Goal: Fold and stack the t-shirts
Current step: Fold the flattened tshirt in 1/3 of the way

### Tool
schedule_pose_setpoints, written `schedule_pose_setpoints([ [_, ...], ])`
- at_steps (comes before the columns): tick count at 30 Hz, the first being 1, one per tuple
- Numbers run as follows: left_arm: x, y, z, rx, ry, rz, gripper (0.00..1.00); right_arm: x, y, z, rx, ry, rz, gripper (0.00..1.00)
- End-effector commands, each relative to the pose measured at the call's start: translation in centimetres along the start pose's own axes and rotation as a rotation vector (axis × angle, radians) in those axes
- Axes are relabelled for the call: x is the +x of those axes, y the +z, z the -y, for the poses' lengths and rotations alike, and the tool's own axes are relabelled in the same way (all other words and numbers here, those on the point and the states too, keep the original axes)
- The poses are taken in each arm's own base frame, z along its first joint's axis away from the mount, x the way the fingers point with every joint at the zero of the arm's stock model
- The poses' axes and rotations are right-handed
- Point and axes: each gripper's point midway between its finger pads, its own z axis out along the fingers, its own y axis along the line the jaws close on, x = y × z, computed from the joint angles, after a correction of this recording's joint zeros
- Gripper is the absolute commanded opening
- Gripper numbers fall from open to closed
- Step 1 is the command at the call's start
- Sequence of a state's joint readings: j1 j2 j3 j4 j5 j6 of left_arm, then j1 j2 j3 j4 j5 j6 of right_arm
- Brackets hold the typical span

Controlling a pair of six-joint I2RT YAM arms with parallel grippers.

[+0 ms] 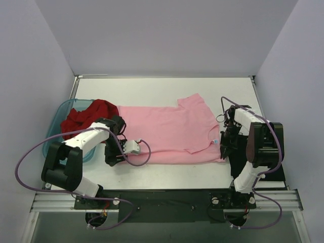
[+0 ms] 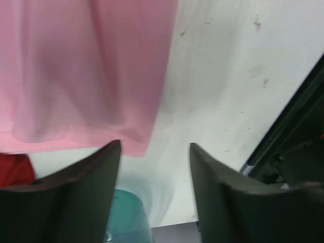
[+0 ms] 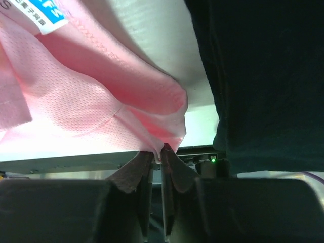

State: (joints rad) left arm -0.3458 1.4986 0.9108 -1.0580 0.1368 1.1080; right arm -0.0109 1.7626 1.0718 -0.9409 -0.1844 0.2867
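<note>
The right claw [image 3: 158,152] is pinched closed on a bunched fold of the pink shirt [image 3: 76,101], with the cloth rising from between its fingertips toward 12 o'clock in the right wrist view. At 11 o'clock from that pinch a blue and white label [image 3: 43,12] sits on the shirt. At 2 o'clock lies the black shirt [image 3: 258,76], close beside the pink fold. The left claw [image 2: 154,152] is spread wide and has nothing between its fingers [image 2: 91,182]. In the left wrist view the corner of the pink shirt [image 2: 86,76] lies just past the fingertips at 11 o'clock, with bare table [image 2: 238,76] at 1 o'clock. From above, the right claw [image 1: 224,144] sits at 4 o'clock on the pink shirt [image 1: 167,131], at its collar end. The left claw [image 1: 112,154] sits at 8 o'clock, at the hem end. The pink shirt is spread mostly flat across the middle of the table [image 1: 152,91], with one sleeve pointing to 12 o'clock. At 9 o'clock from it the red shirt [image 1: 83,119] is heaped in the teal bin [image 1: 55,121], spilling over the rim to touch the pink hem. The left wrist view shows a strip of that red shirt [image 2: 12,169] at 9 o'clock and the bin [image 2: 126,217] at 6 o'clock.
</note>
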Motion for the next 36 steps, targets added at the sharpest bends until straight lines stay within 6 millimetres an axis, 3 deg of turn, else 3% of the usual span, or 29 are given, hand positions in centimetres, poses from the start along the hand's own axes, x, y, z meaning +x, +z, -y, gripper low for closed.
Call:
schedule_pose_setpoints([
  [1, 0.1, -0.9, 1.6, 0.029, -0.037, -0.008, 0.76, 2.6, -0.4, 0.8, 0.033, -0.01, -0.092, 0.18],
  [4, -0.5, -3.3, 0.3, -0.009, -0.056, 0.013, 0.8, 1.9, -1.8, 0.7, 0.032, -0.015, -0.039, 0.34],
  [8, -1.6, -6.8, -3.0, -0.105, -0.106, 0.13, 0.8, 0.2, -5.1, -0.6, 0.008, -0.061, 0.104, 0.39],
  [11, -2.3, -7.4, -6.1, -0.184, -0.143, 0.222, 0.76, -2.3, -6.8, -2.4, -0.032, -0.084, 0.212, 0.4],
  [14, -2.5, -6.0, -6.9, -0.143, -0.176, 0.238, 0.73, -4.3, -6.6, -4.0, -0.063, -0.061, 0.239, 0.42],
  [21, -6.2, -4.1, -7.7, -0.093, -0.119, 0.401, 0.79, -7.5, -4.8, -6.4, -0.1, -0.051, 0.218, 0.47],
  [27, -5.7, -1.5, -8.7, -0.05, -0.018, 0.343, 0.78, -7.5, -2.7, -7.0, -0.099, -0.049, 0.149, 0.43],
  [32, -4.7, 0.0, -7.0, 0.062, 0.053, 0.309, 0.67, -6.9, -1.7, -6.9, -0.098, -0.055, 0.115, 0.32],
  [35, -4.6, 0.4, -7.0, 0.079, 0.067, 0.303, 0.66, -6.8, -1.6, -6.9, -0.103, -0.052, 0.111, 0.29],
  [36, -4.6, 0.2, -7.0, 0.084, 0.062, 0.301, 0.61, -6.8, -1.6, -7.0, -0.106, -0.053, 0.113, 0.27],
])
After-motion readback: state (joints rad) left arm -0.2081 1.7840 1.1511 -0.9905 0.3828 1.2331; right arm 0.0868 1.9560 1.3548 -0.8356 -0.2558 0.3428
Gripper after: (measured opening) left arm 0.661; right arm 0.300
